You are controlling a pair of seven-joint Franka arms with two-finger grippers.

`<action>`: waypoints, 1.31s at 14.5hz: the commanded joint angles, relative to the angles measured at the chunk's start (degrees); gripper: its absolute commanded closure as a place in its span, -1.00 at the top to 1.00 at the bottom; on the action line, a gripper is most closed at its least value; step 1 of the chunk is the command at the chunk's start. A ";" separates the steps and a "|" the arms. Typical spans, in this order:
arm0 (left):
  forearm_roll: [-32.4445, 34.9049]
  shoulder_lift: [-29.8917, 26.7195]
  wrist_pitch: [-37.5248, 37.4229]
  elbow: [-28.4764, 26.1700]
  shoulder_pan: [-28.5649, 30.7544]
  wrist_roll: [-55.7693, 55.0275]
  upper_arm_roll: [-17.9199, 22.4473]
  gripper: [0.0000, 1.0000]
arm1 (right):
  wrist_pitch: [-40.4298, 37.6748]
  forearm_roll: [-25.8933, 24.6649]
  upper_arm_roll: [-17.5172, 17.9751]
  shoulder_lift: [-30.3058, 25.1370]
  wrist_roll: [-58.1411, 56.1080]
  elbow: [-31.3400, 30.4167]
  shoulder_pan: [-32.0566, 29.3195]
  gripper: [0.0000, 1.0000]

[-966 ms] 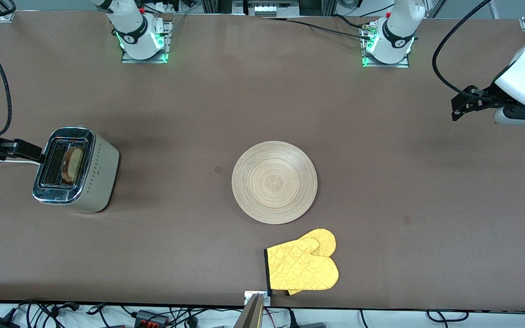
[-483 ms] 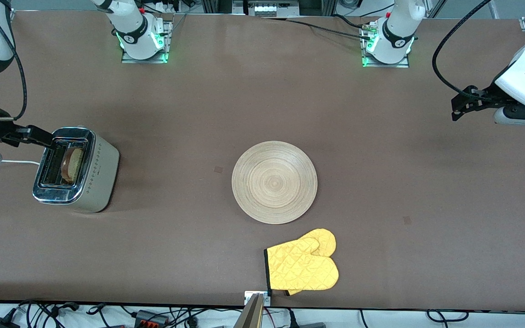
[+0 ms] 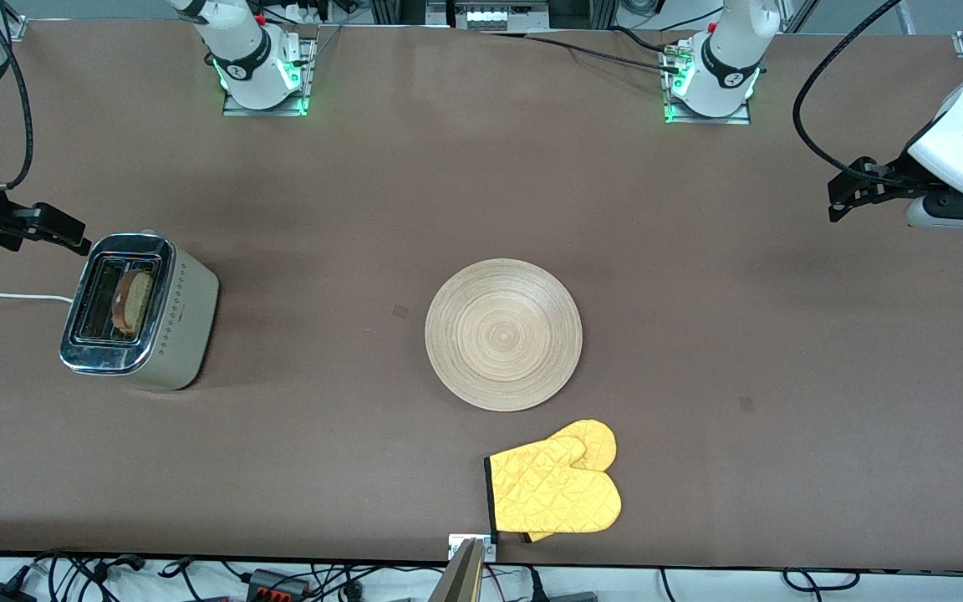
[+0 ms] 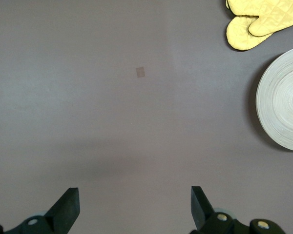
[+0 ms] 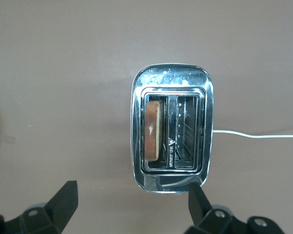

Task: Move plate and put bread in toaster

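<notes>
The toaster [image 3: 165, 322] stands at the right arm's end of the table, and the bread [image 3: 132, 303] stands upright in its slot nearer the plate. The right wrist view shows the toaster [image 5: 172, 83] from above with the bread [image 5: 154, 131] in one slot. My right gripper [image 3: 72, 234] [image 5: 131, 187] is open and empty, just off the toaster's end. The plate [image 3: 503, 334] [image 4: 283, 97] lies flat at the table's middle. My left gripper [image 3: 837, 201] [image 4: 134, 190] is open and empty, waiting over bare table at the left arm's end.
A yellow oven mitt [image 3: 557, 489] [image 4: 254, 19] lies nearer the front camera than the plate, close to the table edge. The toaster's white cord [image 3: 5, 296] [image 5: 259, 135] trails off toward the table's end.
My right gripper has moved slightly away from the toaster's cord end. The bread, the plate and the left arm have not moved.
</notes>
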 commanded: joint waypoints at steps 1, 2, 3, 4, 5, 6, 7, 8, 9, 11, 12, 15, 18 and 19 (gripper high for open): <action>-0.28 0.45 -1.34 1.51 0.21 0.53 -0.09 1.00 | -2.37 -0.39 0.71 -1.93 -0.99 -0.52 -0.44 1.00; -0.28 0.45 -1.34 1.51 0.21 0.53 -0.09 1.00 | -2.29 -0.13 0.71 -1.84 -0.90 -0.34 -0.44 1.00; -0.28 0.45 -1.34 1.51 0.21 0.53 -0.09 1.00 | -2.55 -0.13 0.71 -1.75 -0.90 -0.43 -0.44 1.00; -0.28 0.45 -1.34 1.51 0.21 0.53 -0.09 1.00 | -3.08 -0.13 0.71 -1.75 -0.90 -0.60 -0.53 1.00; -0.28 0.45 -1.34 1.51 0.21 0.61 -0.09 1.00 | -3.26 -0.13 0.71 -1.58 -0.90 -0.43 -0.53 1.00; -0.28 0.45 -1.34 1.51 0.21 0.61 -0.09 1.00 | -3.26 -0.13 0.62 -1.66 -0.90 -0.43 -0.53 1.00; -0.28 0.45 -1.34 1.51 0.21 0.53 -0.09 1.00 | -3.26 -0.30 0.62 -1.66 -0.90 -0.52 -0.53 1.00; -0.28 0.45 -1.34 1.51 0.21 0.53 -0.09 1.00 | -3.17 -0.39 0.62 -1.58 -0.99 -0.43 -0.53 1.00; -0.28 0.45 -1.34 1.51 0.21 0.53 -0.09 1.00 | -3.34 -0.39 0.62 -1.66 -0.99 -0.52 -0.53 1.00; -0.28 0.45 -1.34 1.51 0.21 0.53 -0.09 1.00 | -3.43 -0.48 0.62 -1.84 -0.99 -0.52 -0.53 1.00; -0.28 0.45 -1.34 1.51 0.21 0.53 -0.09 1.00 | -3.43 -0.48 0.71 -1.75 -0.99 -0.60 -0.53 1.00; -0.28 0.45 -1.34 1.51 0.21 0.53 -0.09 1.00 | -3.26 -0.48 1.32 -1.49 -0.99 -0.69 -1.06 1.00; -0.28 0.45 -1.34 1.51 0.21 0.53 -0.09 1.00 | -3.35 -0.39 1.85 -1.66 -0.90 -0.69 -2.02 1.00; -0.28 0.45 -1.34 1.51 0.21 0.53 -0.09 1.00 | -3.26 -0.39 1.85 -1.66 -0.99 -0.69 -2.11 1.00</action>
